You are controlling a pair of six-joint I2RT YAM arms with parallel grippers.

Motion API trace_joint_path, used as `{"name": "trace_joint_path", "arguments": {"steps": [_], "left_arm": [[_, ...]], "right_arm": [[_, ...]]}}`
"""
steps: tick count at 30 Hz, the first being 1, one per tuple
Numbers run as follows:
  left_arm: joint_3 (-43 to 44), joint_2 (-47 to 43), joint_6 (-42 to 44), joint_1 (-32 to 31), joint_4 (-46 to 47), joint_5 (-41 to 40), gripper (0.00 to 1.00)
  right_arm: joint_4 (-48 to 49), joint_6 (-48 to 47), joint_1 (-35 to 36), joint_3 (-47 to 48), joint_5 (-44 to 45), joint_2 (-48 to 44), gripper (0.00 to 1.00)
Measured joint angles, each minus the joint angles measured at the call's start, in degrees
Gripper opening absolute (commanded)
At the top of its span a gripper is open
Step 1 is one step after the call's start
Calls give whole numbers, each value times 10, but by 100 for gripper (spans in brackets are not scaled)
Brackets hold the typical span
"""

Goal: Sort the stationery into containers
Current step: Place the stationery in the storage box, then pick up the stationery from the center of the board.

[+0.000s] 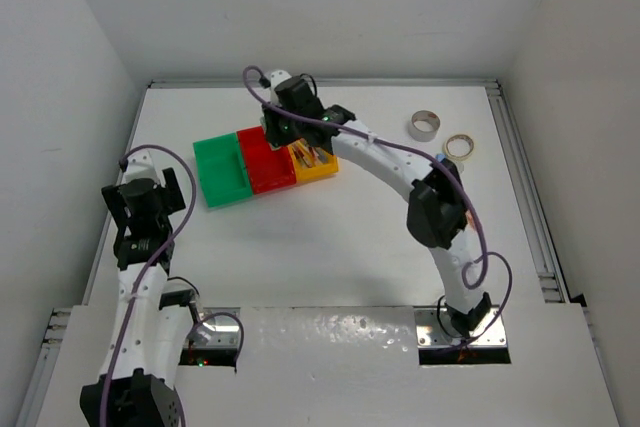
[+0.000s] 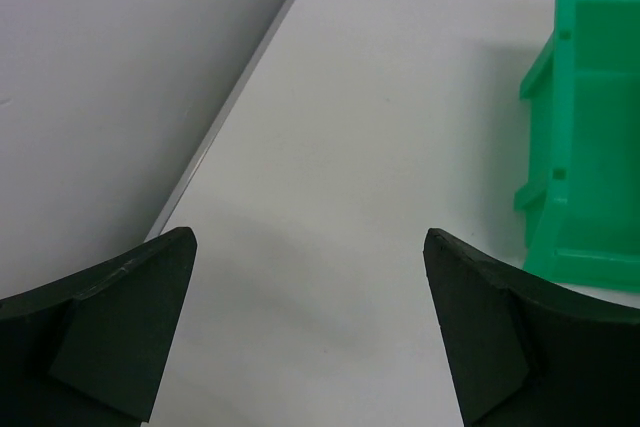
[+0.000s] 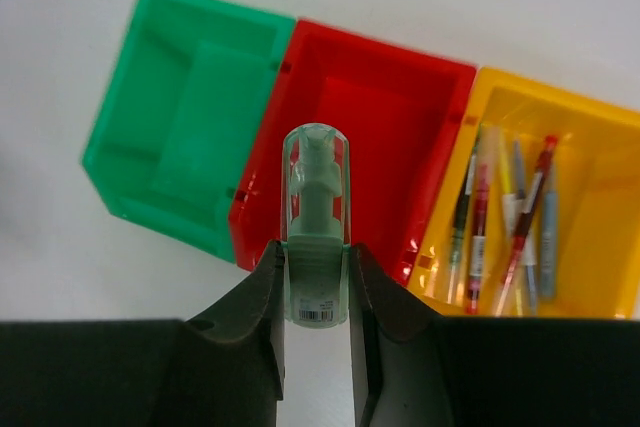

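Observation:
Three joined containers sit mid-table: a green bin [image 1: 221,171], a red bin [image 1: 266,161] and a yellow bin [image 1: 320,163]. In the right wrist view my right gripper [image 3: 317,265] is shut on a pale-green marker [image 3: 317,225] with a clear cap, held over the near edge of the red bin [image 3: 380,137]. Several thin pens [image 3: 505,222] lie in the yellow bin [image 3: 590,217]; the green bin [image 3: 170,137] holds nothing. My left gripper [image 2: 310,332] stands open over bare table, left of the green bin [image 2: 590,147]. A grey-white tape roll [image 1: 424,126] and a tan tape roll [image 1: 460,145] lie at the far right.
White walls enclose the table on the left, back and right. A metal rail [image 1: 525,187] runs along the right edge. The table's left edge [image 2: 235,117] passes close beside my left gripper. The right arm [image 1: 400,172] stretches diagonally from its base to the bins.

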Motion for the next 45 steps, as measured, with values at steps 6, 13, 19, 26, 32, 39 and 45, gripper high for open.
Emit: {"name": "trace_joint_path", "arguments": {"steps": [6,13,19,26,32,39,45], "left_arm": [[-17,-38,-15,3,27,10,95],[-22,-38,-19,9,35,25,95],[-22,-33,-19,15,37,30,95],[-22,-30,-19,15,38,33,95],[-22,-30,-19,15,38,33,95],[-22,-30,-19,15,39,32,95],[-22,-35,-19,19,39,32,95]], "right_arm": [[17,24,14,-16,6,86,0],[44,36,19,-16,16,139,13],[73,41,20,-6,28,146,33],[85,40,20,3,35,152,60],[71,35,20,3,28,128,21],[6,25,-48,-140,9,-141,55],[-46,35,-301,-264,79,-278,60]]}}
